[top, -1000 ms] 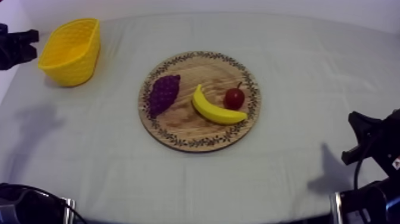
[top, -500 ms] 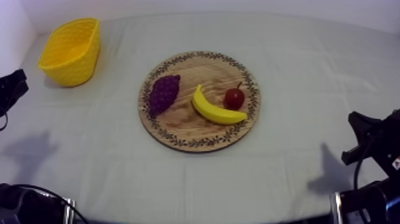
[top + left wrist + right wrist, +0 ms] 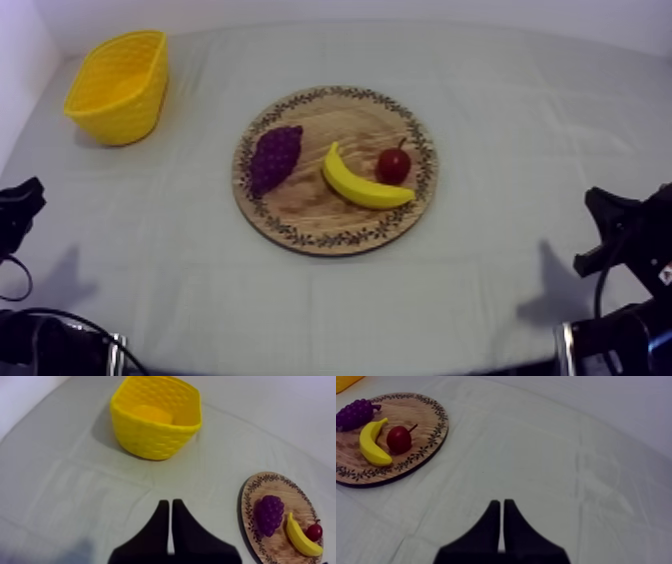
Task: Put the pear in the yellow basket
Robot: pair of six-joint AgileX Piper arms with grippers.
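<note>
Beyond the grape side of the round wooden board [image 3: 320, 215], well apart from it, stands the yellow basket [image 3: 125, 122]. The pear [image 3: 152, 413] lies inside, and only a rounded yellow-orange top shows above the rim. The left end effector [image 3: 170, 502] hangs over bare cloth on that same side of the board, its two black fingers pressed together into a narrow wedge with nothing between them. The pear sits well apart from it, ahead of the fingertips. The right end effector [image 3: 502, 503] hangs over the cloth on the board's opposite side, past the small red fruit [image 3: 393, 165]. Its fingers are likewise closed on each other and empty.

The basket is a moulded tub with a woven, dimpled wall and a flared rim. The board is flat grained wood with a dark leafy pattern around its edge. On it lie a knobbly purple bunch of grapes [image 3: 275, 157], a smooth curved banana [image 3: 362, 185] at the middle, and the glossy red fruit with its thin stem just beside the banana. The counter [image 3: 500, 110] wears a faintly creased grey-white cloth.
</note>
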